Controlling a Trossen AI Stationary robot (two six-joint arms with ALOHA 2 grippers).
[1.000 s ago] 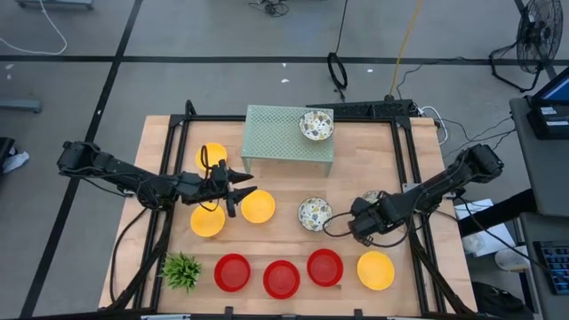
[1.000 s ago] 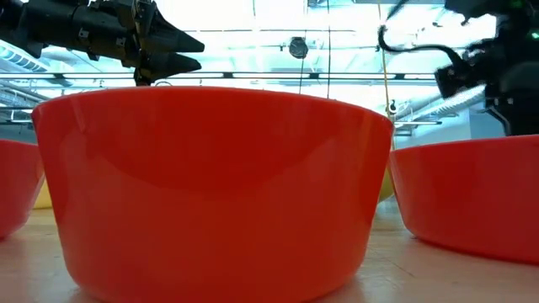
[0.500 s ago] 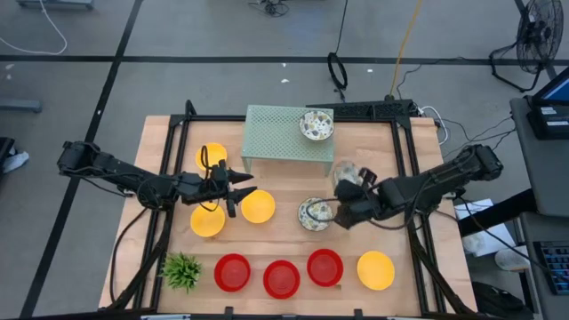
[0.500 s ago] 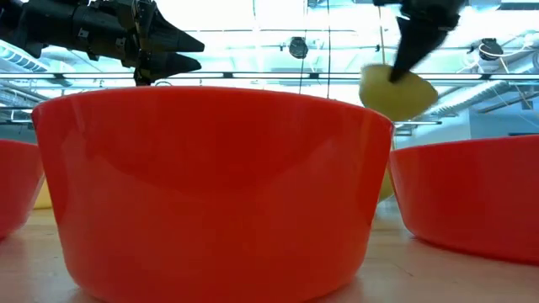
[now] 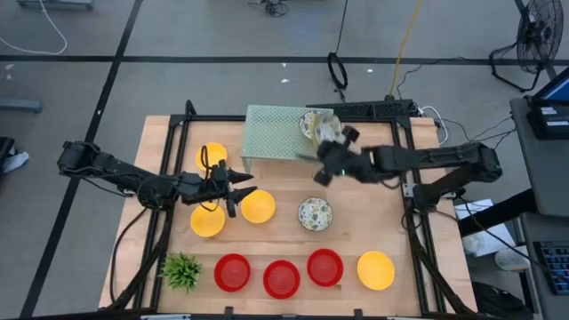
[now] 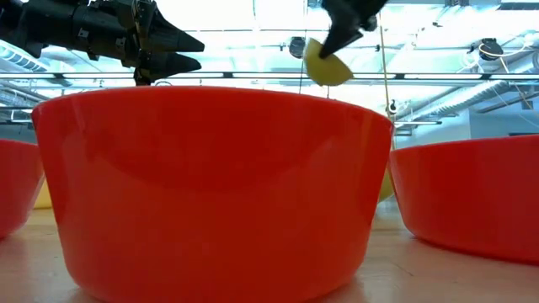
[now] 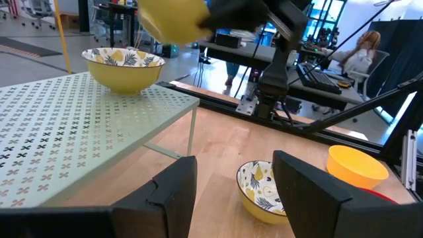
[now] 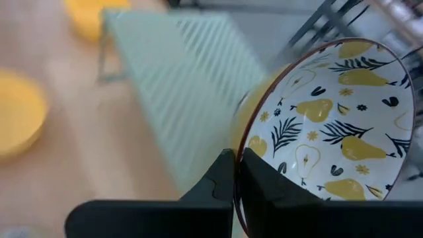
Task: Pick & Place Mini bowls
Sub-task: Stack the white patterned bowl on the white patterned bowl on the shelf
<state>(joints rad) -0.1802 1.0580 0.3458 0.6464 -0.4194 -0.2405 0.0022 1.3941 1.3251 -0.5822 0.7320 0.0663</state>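
Note:
My right gripper (image 5: pixel 331 149) is shut on a whitish pear-and-leaf patterned mini bowl (image 5: pixel 330 133), held in the air over the right end of the pale green mesh stand (image 5: pixel 276 133). A second patterned bowl (image 5: pixel 311 123) sits on the stand just beside it, and a third (image 5: pixel 315 213) rests on the table. My left gripper (image 5: pixel 242 190) hangs open and still above the table between two yellow bowls (image 5: pixel 208 220) (image 5: pixel 258 206). Three red bowls (image 5: pixel 281 278) line the near edge. More yellow bowls lie at the far left (image 5: pixel 211 156) and near right (image 5: pixel 375 270). My right gripper pinches the patterned bowl by its rim (image 8: pixel 246 140), one finger (image 8: pixel 263 182) inside the bowl and the other (image 8: pixel 219 177) against its outer wall. The bowl (image 6: pixel 327 66) is lifted clear and hangs tilted below the fingers, above the stand.
A small green spiky plant (image 5: pixel 181 269) stands at the near left corner. A black frame (image 5: pixel 405 169) borders the table on both sides. A patterned bowl and a yellow bowl sit between the stand and the row of red bowls. In the left wrist view a person (image 7: pixel 367 47) sits in the room beyond the table.
My right gripper has risen from the table's right side with a patterned bowl and carried it toward the far edge and leftward, up over the stand's right end. The bowl has been lifted clear and now hangs tilted.

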